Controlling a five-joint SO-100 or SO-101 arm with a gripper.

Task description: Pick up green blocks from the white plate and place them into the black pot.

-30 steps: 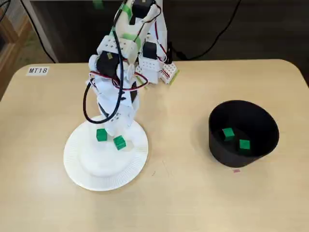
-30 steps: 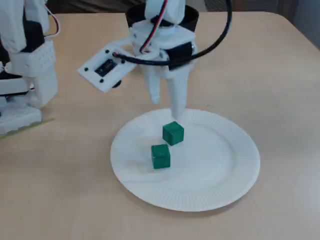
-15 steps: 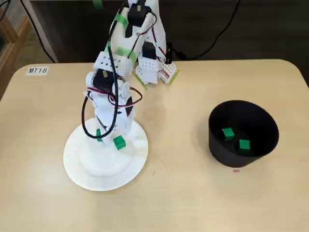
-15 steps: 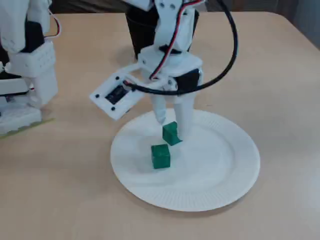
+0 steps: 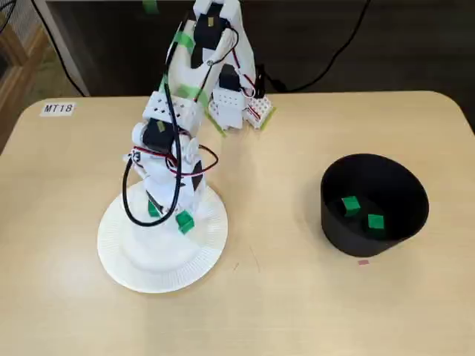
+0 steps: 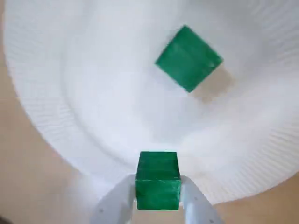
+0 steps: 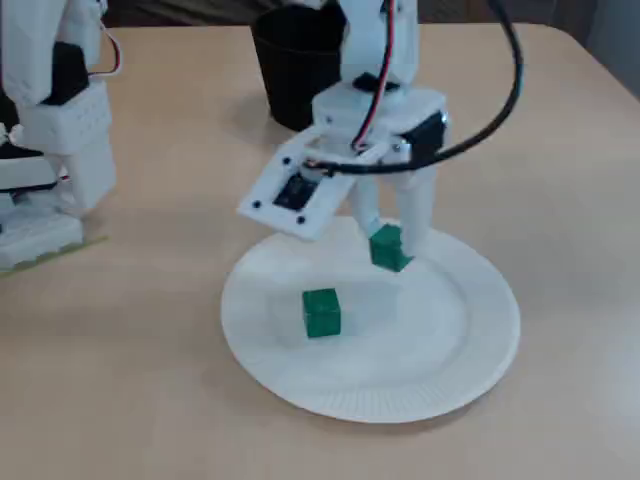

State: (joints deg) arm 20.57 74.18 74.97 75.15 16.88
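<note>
Green block (image 7: 388, 248) is pinched between the two fingers of the end effector (image 7: 391, 256), which is closed on its sides. In the wrist view the block fills the gap between the fingers and sits straight in there. In the fixed view from the side it seems to hang just above the far part of the white plate (image 7: 440, 350), not resting on it. The other block (image 7: 321, 311) lies flat on the plate, near but not touching. The black pot (image 5: 334, 226) stands well apart on the table (image 5: 282, 304). Two more blocks (image 5: 350, 205) lie at its bottom.

The job now, I think, is to carry the held block over to the pot. To do it well, the arm should go up first. It needs to be high enough that the block passes over the pot's rim and does not bump the wall. The squeeze should be just as firm the whole way, because a small smooth cube could slip out. Slow and steady is best, with no jerks. The fingers should open only when the block is over the middle of the pot's mouth. It should also be low enough there that it does not bounce back out.
</note>
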